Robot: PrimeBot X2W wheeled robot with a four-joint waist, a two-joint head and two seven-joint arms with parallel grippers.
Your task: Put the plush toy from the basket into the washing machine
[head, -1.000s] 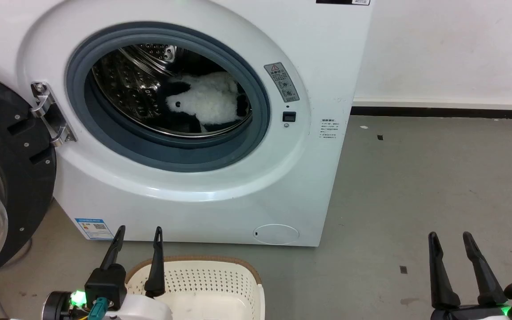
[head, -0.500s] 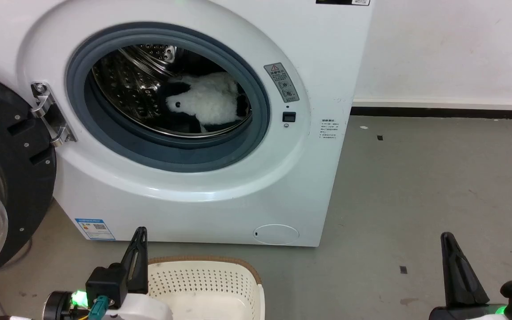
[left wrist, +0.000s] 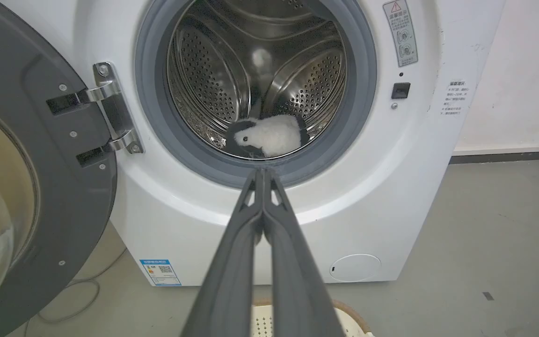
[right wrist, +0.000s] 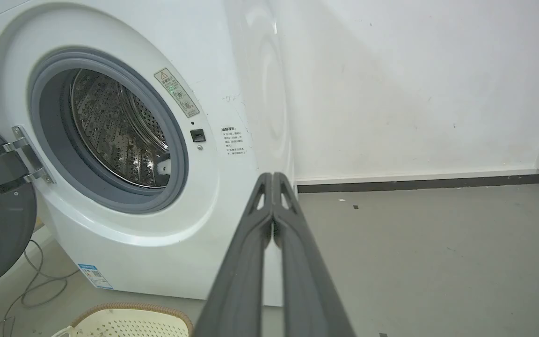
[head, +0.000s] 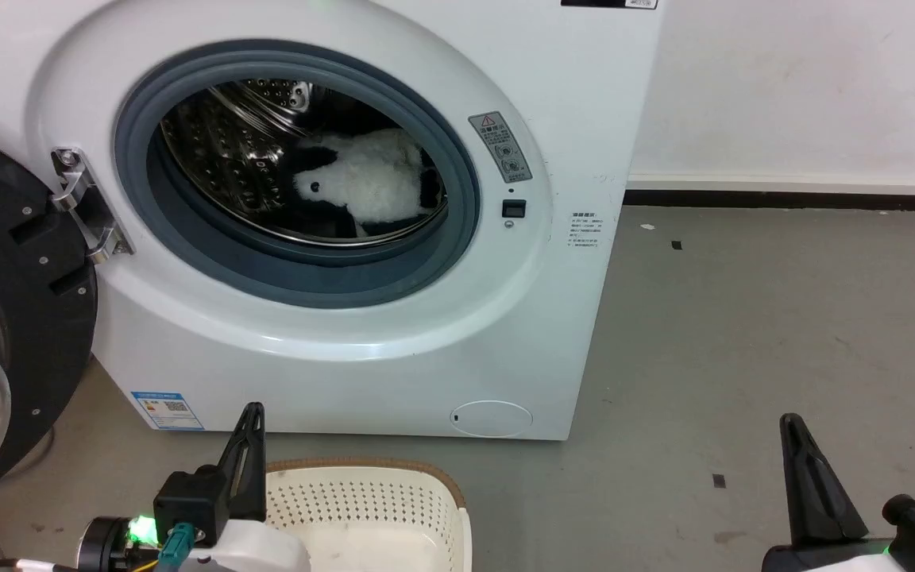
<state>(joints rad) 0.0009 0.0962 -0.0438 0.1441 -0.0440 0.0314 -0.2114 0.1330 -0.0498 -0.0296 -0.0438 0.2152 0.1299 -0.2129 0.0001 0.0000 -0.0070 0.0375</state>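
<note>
The fluffy plush toy [head: 362, 187] is seen lying inside the perforated steel drum [head: 219, 159] of the washing machine [head: 346, 342], well apart from the left pincer [head: 252, 413] and right pincer [head: 791, 425], both pressed fully closed, nothing held. The cream perforated basket [head: 445, 486] is set on the floor [head: 743, 334] just beside the left pincer, and the black round door [head: 28, 302] is swung wide open.

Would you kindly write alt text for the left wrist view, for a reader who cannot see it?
The plush toy lies in the drum of the washing machine, whose black door stands open at the left. The left pincer, shut and empty, points toward the opening from outside, above the basket at the bottom edge.
</note>
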